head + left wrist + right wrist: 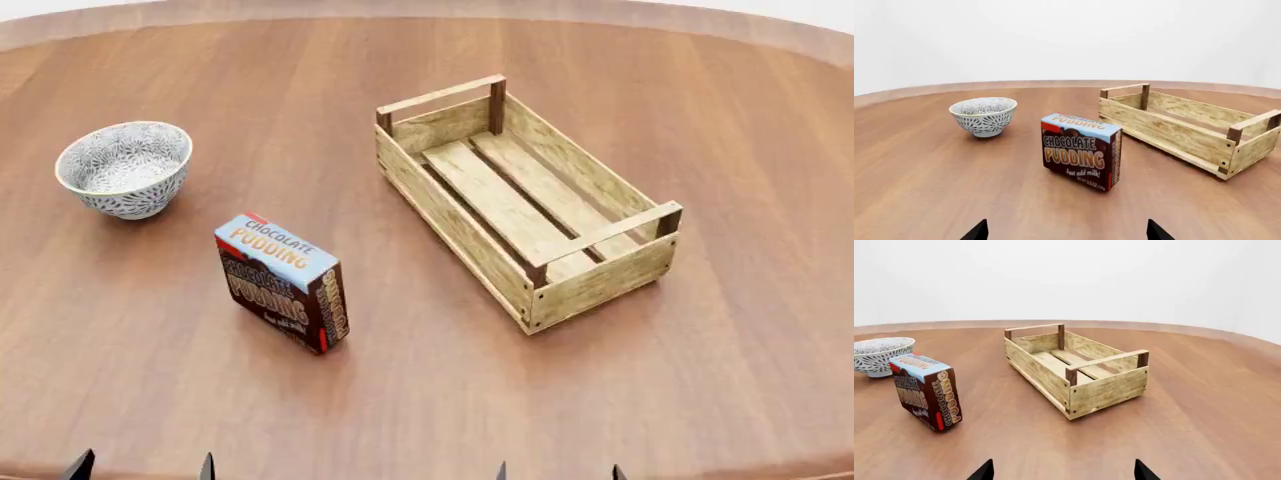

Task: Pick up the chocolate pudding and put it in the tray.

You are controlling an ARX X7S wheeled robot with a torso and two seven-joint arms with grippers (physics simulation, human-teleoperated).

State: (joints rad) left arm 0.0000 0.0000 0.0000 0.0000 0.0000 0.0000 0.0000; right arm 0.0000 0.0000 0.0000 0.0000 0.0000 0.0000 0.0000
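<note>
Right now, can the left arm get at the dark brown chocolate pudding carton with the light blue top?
Probably yes: the carton stands upright straight ahead of the open left claw, with nothing between them.

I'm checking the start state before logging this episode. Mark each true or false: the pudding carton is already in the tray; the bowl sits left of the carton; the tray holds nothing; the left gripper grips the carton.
1. The chocolate pudding is already in the tray: false, it stands on the table beside it.
2. The bowl sits left of the carton in the head view: true.
3. The tray holds nothing: true.
4. The left gripper grips the carton: false, its fingertips are spread, short of it.
</note>
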